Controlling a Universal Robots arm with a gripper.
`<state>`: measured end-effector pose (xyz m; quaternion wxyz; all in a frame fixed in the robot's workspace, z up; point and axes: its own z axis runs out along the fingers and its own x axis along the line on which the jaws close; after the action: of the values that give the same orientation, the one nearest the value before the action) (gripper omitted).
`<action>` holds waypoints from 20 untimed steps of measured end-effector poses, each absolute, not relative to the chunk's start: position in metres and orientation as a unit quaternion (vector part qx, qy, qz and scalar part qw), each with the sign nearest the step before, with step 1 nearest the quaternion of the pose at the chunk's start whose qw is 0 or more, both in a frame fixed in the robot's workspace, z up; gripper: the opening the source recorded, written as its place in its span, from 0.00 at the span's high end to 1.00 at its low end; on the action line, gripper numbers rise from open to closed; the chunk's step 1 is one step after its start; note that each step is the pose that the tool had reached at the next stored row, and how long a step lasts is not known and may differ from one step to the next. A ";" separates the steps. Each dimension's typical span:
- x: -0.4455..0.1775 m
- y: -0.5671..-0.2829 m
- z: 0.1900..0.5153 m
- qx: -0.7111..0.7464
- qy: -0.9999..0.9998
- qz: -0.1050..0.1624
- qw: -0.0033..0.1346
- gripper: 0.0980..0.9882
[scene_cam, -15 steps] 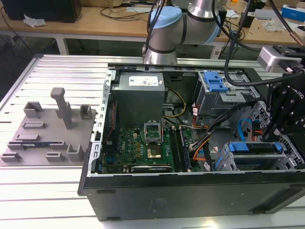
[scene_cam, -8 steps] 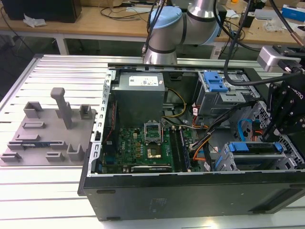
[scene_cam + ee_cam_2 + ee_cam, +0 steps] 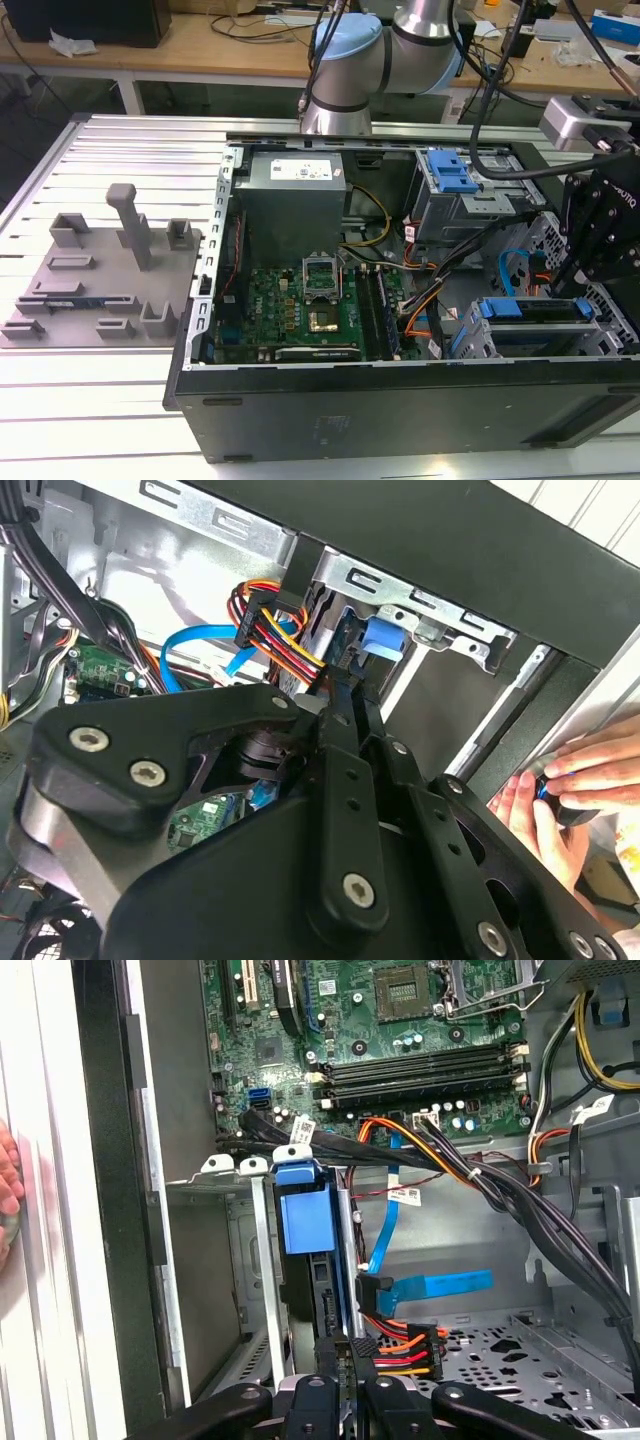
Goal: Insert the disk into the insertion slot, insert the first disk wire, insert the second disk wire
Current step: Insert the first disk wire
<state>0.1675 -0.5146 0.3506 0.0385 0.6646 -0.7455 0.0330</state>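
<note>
Black end effector clenched on black plug of red-orange-yellow wires, behind blue-framed silver disk, seated in grey metal slot

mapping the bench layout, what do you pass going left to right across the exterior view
grey fixture plate → motherboard → the disk, sitting in the insertion slot

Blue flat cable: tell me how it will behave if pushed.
The blue flat cable is probably light and bendy: a thin ribbon, curving unsupported in both wrist views. It likely springs back when pushed, since it holds smooth arcs. Its black plug looks like the stiff part.
</note>
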 end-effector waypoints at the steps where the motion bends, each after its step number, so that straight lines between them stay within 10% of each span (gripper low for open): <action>1: 0.167 -0.515 0.351 0.665 -0.746 0.033 0.039 0.93; 20: 0.167 -0.518 0.345 0.665 -0.746 0.033 0.039 0.93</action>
<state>0.1670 -0.5179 0.3449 0.0386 0.6645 -0.7455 0.0330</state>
